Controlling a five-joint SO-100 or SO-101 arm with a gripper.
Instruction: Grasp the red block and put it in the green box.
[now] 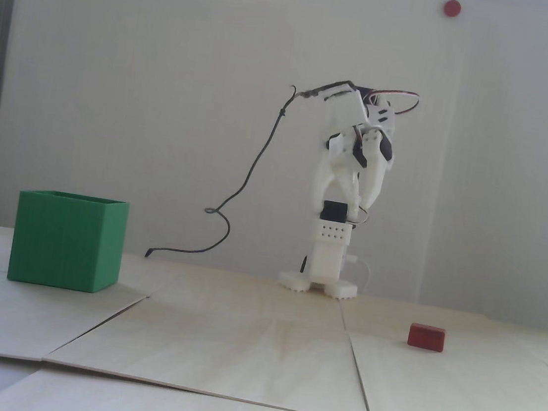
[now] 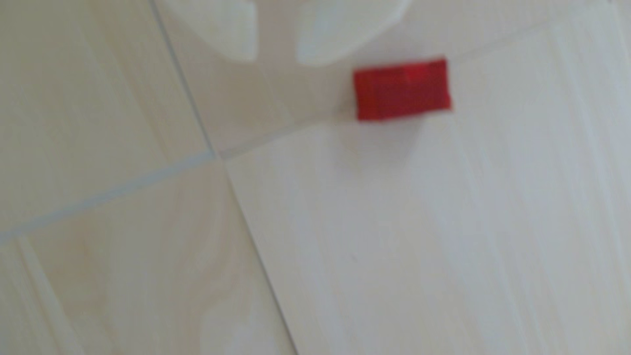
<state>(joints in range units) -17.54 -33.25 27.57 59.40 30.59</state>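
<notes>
The red block [image 1: 426, 337] lies flat on the desk [image 1: 256, 353], on the right side in the fixed view and a bit nearer to the camera than the arm's base. Nothing touches it. It sits on a pale wooden board, close to a seam where two boards meet. In the wrist view the red block [image 2: 402, 89] is in the upper middle, a little to the right, and it looks blurry. The white fingers [image 2: 276, 59] come in from the top edge of that view, with the block just below and to the right of them. The two fingers [image 1: 359, 207] are apart, with a clear gap between the tips, and they hold nothing. In the fixed view they hang high above the desk, pointing down, right over the arm's white base [image 1: 321, 271]. The block is well apart from them, lower and to the right. A thin black cable [image 1: 254, 163] runs from the top of the arm down to the desk on the left. Farther left stands the green box [image 1: 68, 240], open at the top, well apart from the block.
</notes>
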